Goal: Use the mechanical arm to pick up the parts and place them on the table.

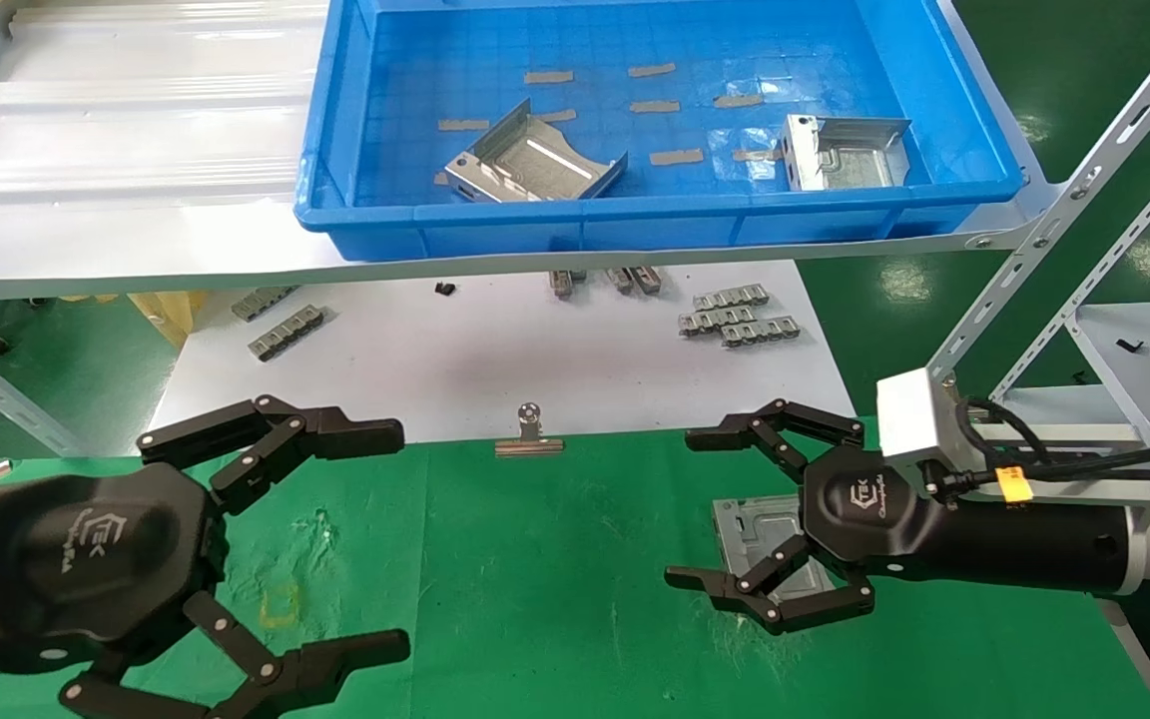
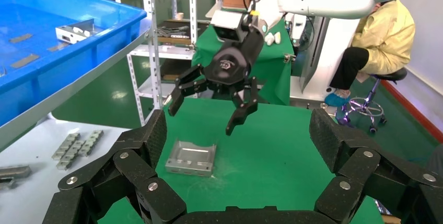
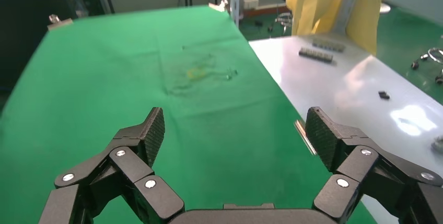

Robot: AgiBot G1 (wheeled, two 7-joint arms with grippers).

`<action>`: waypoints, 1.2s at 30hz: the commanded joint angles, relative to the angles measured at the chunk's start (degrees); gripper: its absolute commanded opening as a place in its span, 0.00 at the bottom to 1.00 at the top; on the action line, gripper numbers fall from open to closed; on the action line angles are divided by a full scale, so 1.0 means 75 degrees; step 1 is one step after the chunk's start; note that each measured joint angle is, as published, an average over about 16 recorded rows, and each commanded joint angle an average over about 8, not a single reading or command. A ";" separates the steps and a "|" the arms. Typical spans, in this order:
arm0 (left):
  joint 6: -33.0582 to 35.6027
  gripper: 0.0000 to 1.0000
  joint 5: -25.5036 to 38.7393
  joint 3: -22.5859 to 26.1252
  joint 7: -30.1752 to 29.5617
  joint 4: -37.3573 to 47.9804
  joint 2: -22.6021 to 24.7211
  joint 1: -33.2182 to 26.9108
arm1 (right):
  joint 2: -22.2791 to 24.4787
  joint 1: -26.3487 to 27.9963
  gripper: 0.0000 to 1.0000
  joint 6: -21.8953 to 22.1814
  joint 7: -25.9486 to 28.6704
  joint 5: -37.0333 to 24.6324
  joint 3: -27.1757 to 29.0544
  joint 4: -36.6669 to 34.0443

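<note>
Two silver parts lie in the blue tray (image 1: 635,215): one at its left (image 1: 533,160), one at its right (image 1: 847,152). A third part (image 1: 747,529) lies flat on the green table (image 1: 555,579), partly hidden by my right gripper (image 1: 687,507). The left wrist view shows this part (image 2: 191,157) with the right gripper (image 2: 202,117) open and empty, hovering just above it and not touching. The right wrist view shows only green cloth between the right gripper's (image 3: 236,130) open fingers. My left gripper (image 1: 397,539) is open and empty over the table's left front.
A silver binder clip (image 1: 529,439) sits at the cloth's far edge. Grey ridged strips (image 1: 735,315) lie on the white sheet (image 1: 495,350) under the tray's shelf. A slotted metal rack (image 1: 1084,200) stands at right. A seated person in yellow (image 2: 381,36) is beyond the table.
</note>
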 commanded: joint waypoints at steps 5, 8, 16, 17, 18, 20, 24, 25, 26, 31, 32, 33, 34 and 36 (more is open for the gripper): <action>0.0000 1.00 0.0000 0.0001 0.0000 0.0000 0.0000 0.0000 | 0.0236 -0.0493 1.00 0.0075 0.0591 0.0172 0.0651 0.0870; 0.0000 1.00 -0.0001 0.0001 0.0000 0.0000 0.0000 0.0000 | 0.0356 -0.0743 1.00 0.0114 0.0891 0.0260 0.0982 0.1312; -0.0001 1.00 -0.0001 0.0001 0.0001 0.0000 -0.0001 0.0000 | 0.0670 -0.1396 1.00 0.0213 0.1673 0.0488 0.1845 0.2466; -0.0001 1.00 -0.0001 0.0002 0.0001 0.0000 -0.0001 0.0000 | 0.0710 -0.1479 1.00 0.0226 0.1773 0.0518 0.1955 0.2613; -0.0001 1.00 -0.0001 0.0002 0.0001 0.0000 -0.0001 0.0000 | 0.0748 -0.1559 1.00 0.0238 0.1869 0.0546 0.2061 0.2754; -0.0001 1.00 -0.0001 0.0002 0.0001 0.0000 -0.0001 0.0000 | 0.0828 -0.1726 1.00 0.0264 0.2069 0.0604 0.2281 0.3049; -0.0001 1.00 -0.0001 0.0002 0.0001 0.0000 -0.0001 -0.0001 | 0.0985 -0.2053 1.00 0.0314 0.2461 0.0718 0.2714 0.3627; -0.0001 1.00 -0.0001 0.0002 0.0001 0.0000 -0.0001 -0.0001 | 0.1025 -0.2137 1.00 0.0327 0.2561 0.0748 0.2824 0.3775; -0.0001 1.00 -0.0002 0.0002 0.0001 0.0000 -0.0001 -0.0001 | 0.1062 -0.2214 1.00 0.0338 0.2654 0.0775 0.2926 0.3911; -0.0002 1.00 -0.0002 0.0002 0.0001 0.0001 -0.0001 0.0000 | 0.1206 -0.2513 1.00 0.0374 0.2992 0.0884 0.3326 0.4448; -0.0002 1.00 -0.0002 0.0002 0.0002 0.0002 -0.0001 0.0000 | 0.1224 -0.2550 1.00 0.0377 0.3027 0.0899 0.3376 0.4513; -0.0002 1.00 -0.0003 0.0002 0.0002 0.0002 -0.0001 0.0001 | 0.1236 -0.2574 1.00 0.0379 0.3045 0.0909 0.3409 0.4555; -0.0003 1.00 -0.0003 0.0002 0.0002 0.0002 -0.0001 0.0001 | 0.1247 -0.2594 1.00 0.0381 0.3060 0.0919 0.3435 0.4589; -0.0003 1.00 -0.0003 0.0002 0.0002 0.0003 -0.0002 0.0001 | 0.1260 -0.2620 1.00 0.0385 0.3070 0.0934 0.3468 0.4630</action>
